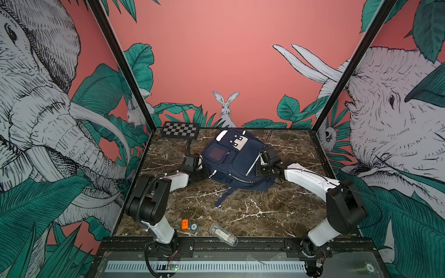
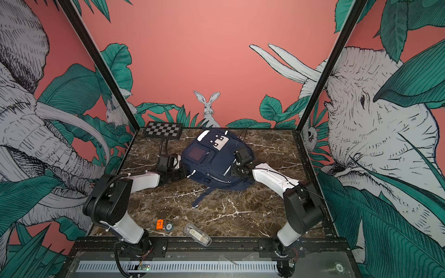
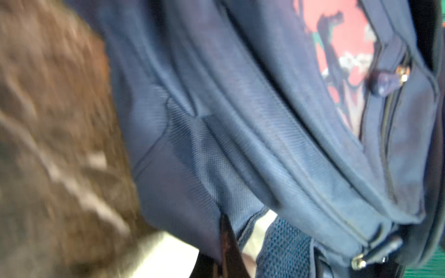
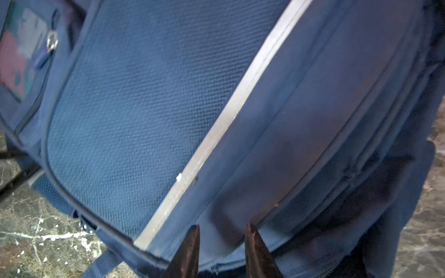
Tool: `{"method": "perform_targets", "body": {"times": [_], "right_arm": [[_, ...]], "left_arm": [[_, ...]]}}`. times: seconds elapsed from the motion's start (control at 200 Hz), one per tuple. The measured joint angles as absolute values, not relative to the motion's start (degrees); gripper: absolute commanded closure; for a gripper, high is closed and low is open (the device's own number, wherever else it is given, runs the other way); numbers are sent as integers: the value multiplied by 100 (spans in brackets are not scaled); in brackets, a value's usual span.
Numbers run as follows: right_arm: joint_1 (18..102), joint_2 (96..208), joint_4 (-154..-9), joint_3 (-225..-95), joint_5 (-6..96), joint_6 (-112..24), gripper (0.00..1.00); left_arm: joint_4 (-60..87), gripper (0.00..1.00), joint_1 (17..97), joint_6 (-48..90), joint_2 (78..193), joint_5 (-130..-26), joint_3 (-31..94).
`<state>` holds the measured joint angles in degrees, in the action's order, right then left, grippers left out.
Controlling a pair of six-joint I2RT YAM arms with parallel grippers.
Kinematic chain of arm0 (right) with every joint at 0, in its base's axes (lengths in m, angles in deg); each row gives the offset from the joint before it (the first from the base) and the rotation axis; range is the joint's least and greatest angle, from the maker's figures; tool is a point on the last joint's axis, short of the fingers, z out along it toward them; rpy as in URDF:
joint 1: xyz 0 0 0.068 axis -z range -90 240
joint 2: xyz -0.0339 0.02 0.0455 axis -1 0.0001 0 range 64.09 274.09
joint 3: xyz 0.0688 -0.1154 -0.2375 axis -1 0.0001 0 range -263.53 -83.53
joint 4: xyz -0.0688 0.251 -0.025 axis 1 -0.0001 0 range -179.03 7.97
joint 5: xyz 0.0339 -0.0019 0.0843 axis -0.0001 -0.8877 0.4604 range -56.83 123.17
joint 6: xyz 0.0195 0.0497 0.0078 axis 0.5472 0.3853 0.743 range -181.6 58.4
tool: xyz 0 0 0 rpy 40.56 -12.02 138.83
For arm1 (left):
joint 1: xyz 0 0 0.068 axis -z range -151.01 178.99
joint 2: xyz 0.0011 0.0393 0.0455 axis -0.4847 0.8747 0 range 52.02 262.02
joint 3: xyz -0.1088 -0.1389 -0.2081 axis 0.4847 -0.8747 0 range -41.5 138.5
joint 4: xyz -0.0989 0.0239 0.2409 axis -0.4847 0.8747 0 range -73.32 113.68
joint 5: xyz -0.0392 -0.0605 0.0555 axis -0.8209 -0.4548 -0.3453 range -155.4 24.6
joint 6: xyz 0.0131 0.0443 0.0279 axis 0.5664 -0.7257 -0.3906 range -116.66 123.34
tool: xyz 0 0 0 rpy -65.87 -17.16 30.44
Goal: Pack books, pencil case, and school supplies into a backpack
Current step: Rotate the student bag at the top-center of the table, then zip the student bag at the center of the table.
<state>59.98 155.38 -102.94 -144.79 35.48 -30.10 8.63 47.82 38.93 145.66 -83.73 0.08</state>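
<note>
Backpack (image 1: 231, 161) face-up near far edge of bench (image 1: 240, 211), long axis far-to-near, white-patch end far; left tool (image 1: 201, 172) closed at its left side, right tool (image 4: 222, 240) fingers apart on its right-side fabric.

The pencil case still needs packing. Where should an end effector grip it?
Grip the clear pencil case across its narrow width at mid-length, coming straight down: it lies flat and slanted near the front edge of the table, so probably turn the jaws square to its long axis.
</note>
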Motion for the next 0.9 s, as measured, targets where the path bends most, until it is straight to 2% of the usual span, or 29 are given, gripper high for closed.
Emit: {"method": "perform_targets", "body": {"times": [0.055, 0.165, 0.305, 0.52, 0.9], "right_arm": [[6096, 15555, -10294, -14503, 3600, -3088, 68], [6168, 15601, -10281, -14586, 3736, -3215, 66], [5742, 15343, -10401, -14601, 3694, -3283, 60], [4994, 15015, -10427, -14601, 3677, -3370, 55], [4809, 15800, -10578, -14833, 3714, -3694, 57]], "left_arm": [[828, 100, 5025, 4016, 14376, -8229, -193], [706, 92, 5641, 4330, 14103, -7990, -517], [443, 88, 6124, 4711, 14013, -7840, -816], [279, 88, 6170, 4883, 14013, -7824, -908], [255, 88, 6170, 4879, 14046, -7881, -908]]}}
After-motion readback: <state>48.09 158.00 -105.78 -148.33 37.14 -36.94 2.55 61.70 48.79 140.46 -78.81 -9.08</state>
